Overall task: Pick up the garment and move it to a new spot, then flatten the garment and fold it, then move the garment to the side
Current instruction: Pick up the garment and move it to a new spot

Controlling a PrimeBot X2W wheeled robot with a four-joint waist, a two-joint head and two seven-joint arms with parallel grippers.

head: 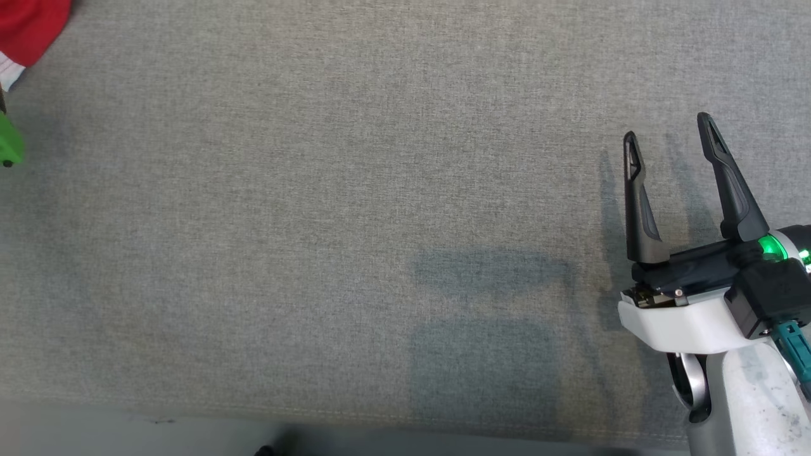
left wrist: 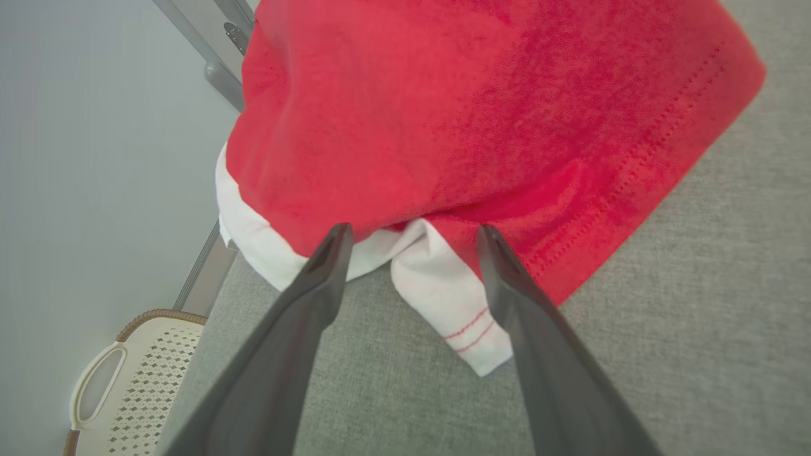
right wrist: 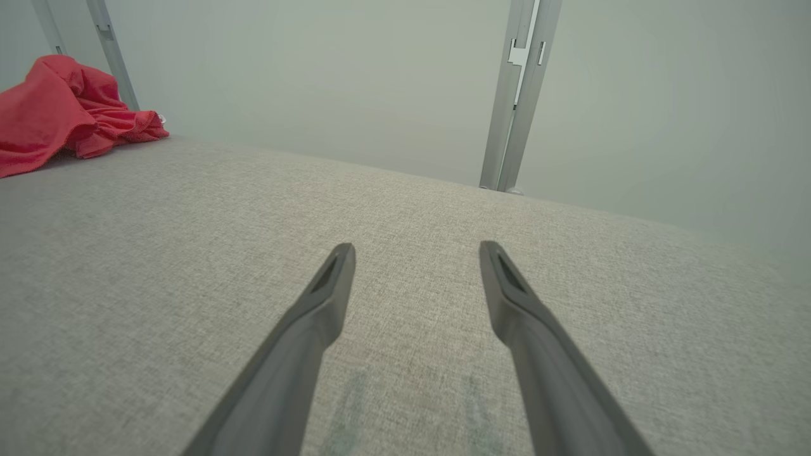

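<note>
The left pincer is standing wide open and gripping nothing, its tips sitting right at the near edge of the red-and-white garment, which is lying bunched at the far left of the grey table. The right pincer is hovering open and empty, well apart from the garment. The pick-up looks to be just beginning. Next, the left pincer is likely needing to press into the cloth and close on a fold.

PrimeBot's right gripper with two long dark tapered fingers, slotted tips, glossy black base, glowing green ring, small brass-coloured fitting with a screw, white wrist housing, teal cable plug, pale speckled forearm, left gripper with matching matte charcoal fingers.
</note>
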